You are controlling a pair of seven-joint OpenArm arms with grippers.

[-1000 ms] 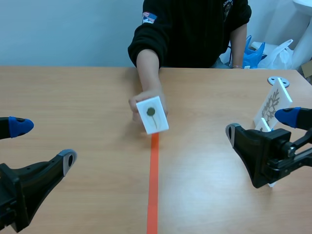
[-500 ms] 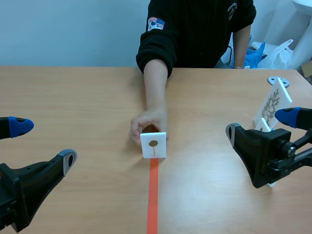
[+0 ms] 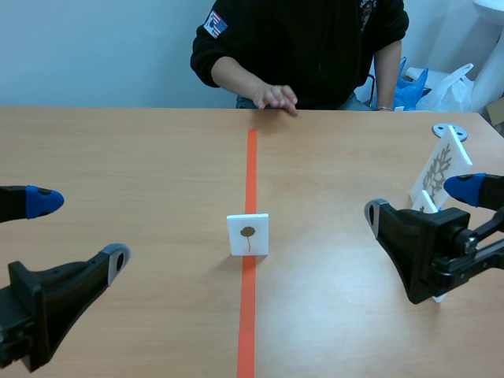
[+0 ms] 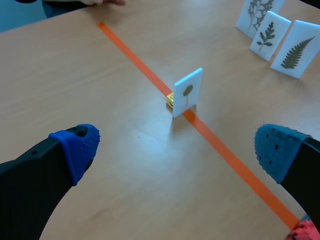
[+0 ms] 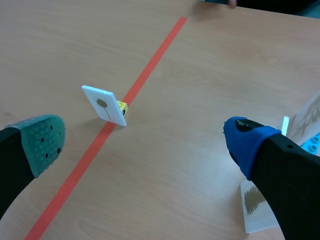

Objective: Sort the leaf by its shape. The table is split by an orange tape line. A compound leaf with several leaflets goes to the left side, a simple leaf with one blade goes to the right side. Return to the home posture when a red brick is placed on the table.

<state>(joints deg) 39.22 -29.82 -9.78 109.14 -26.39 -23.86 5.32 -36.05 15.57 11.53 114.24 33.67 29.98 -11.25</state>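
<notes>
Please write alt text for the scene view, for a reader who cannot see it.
A white leaf card showing one round leaf stands upright on the orange tape line at mid-table. The left gripper and right gripper are open, low at either side, both apart from it. A person's hand is at the far edge.

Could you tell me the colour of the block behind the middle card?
The block is yellow; right wrist view.

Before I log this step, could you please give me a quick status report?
Open and empty: left gripper, right gripper. Single-blade leaf card upright on tape line. Far edge: person's hand, clear of card.
</notes>
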